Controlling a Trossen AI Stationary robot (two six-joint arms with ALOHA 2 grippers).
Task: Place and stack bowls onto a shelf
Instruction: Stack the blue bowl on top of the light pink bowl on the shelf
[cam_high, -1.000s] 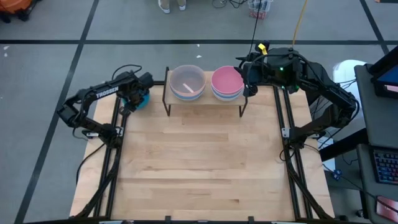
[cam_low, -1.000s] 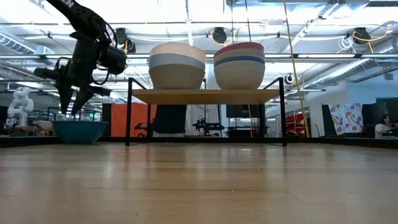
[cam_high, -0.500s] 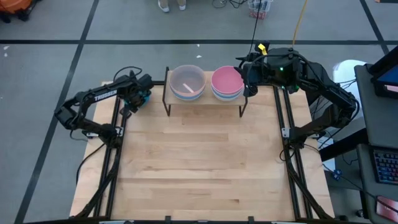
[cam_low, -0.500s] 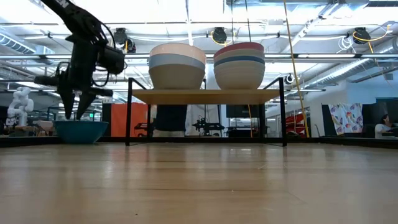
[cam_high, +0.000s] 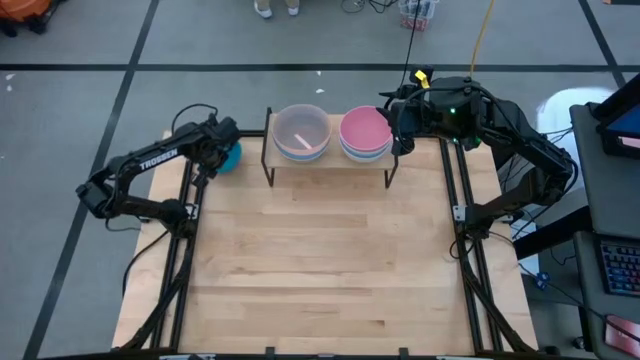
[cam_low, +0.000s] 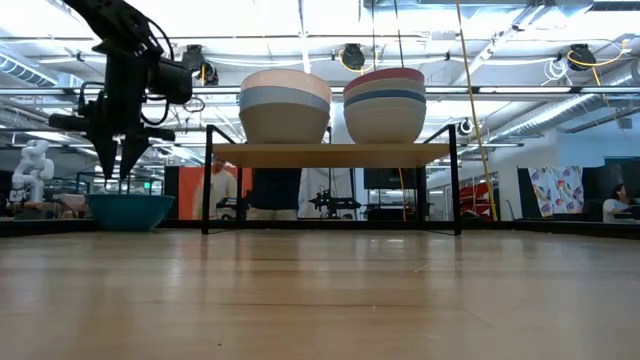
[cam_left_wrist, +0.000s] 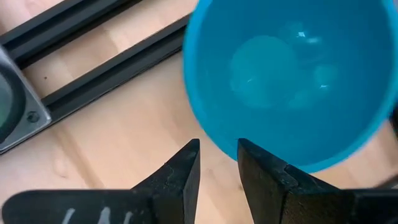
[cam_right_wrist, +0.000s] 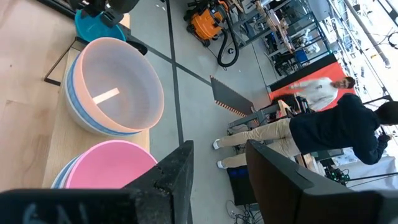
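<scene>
Above the blue bowl (cam_left_wrist: 292, 81), left gripper (cam_left_wrist: 217, 165), fingers (cam_left_wrist: 180, 171) spread, empty.

We see blue bowl (cam_left_wrist: 292, 74) on pale wood table (cam_high: 320, 260). Left stack (cam_low: 284, 104): peach top, grey-blue band, beige base. Right stack (cam_low: 385, 103): pink top, blue bands. Shelf (cam_low: 330, 155): light plank, black legs.

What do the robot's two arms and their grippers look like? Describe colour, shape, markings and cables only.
Both arms are dark, jointed and slim. The left arm carries white lettering along one link, and black cables loop beside it. The right arm has black cables too, a small green light and a yellow tag near its wrist. The left gripper and right gripper each have two dark, tapered, wedge-shaped fingers.
</scene>
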